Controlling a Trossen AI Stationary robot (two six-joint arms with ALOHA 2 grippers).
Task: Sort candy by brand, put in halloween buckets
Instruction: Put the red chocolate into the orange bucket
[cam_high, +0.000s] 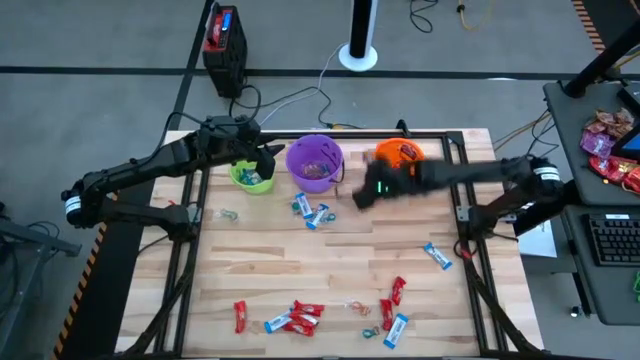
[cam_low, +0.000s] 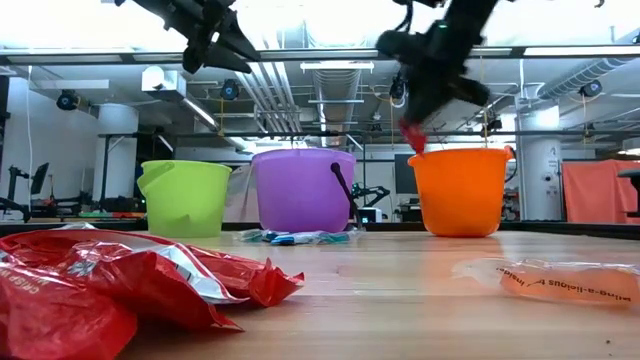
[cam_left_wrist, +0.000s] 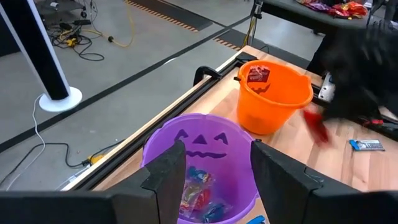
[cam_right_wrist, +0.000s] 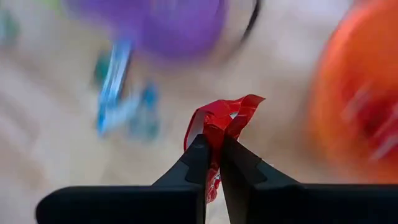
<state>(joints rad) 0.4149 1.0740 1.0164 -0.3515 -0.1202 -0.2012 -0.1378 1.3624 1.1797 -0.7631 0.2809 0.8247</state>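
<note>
Three buckets stand in a row at the table's far side: lime green (cam_high: 250, 178), purple (cam_high: 315, 162) and orange (cam_high: 398, 154). Red, blue-and-white and small clear candies lie scattered on the table, with a blue pair (cam_high: 311, 211) near the purple bucket and a mixed cluster (cam_high: 298, 317) by the near edge. My right gripper (cam_right_wrist: 211, 146) is shut on a red candy, in the air between the purple and orange buckets, just left of the orange rim (cam_low: 425, 152). My left gripper (cam_left_wrist: 214, 171) is open, above the gap between the green and purple buckets. My right gripper pinches a red-wrapped candy (cam_right_wrist: 219, 121) between its two fingertips. The crinkled wrapper sticks out past the fingertips, and more red shows in the gap behind them. In the low view the candy (cam_low: 412, 135) hangs below the fingers, lifted clear of the table, beside the orange bucket.
The orange bucket holds a red candy (cam_left_wrist: 257, 74); the purple one holds blue and reddish wrappers (cam_left_wrist: 198, 191). A blue candy (cam_high: 437, 257) lies toward the right edge. A red wrapper (cam_low: 120, 290) and a clear one (cam_low: 560, 280) lie close to the low camera. Bare wood lies mid-table.
</note>
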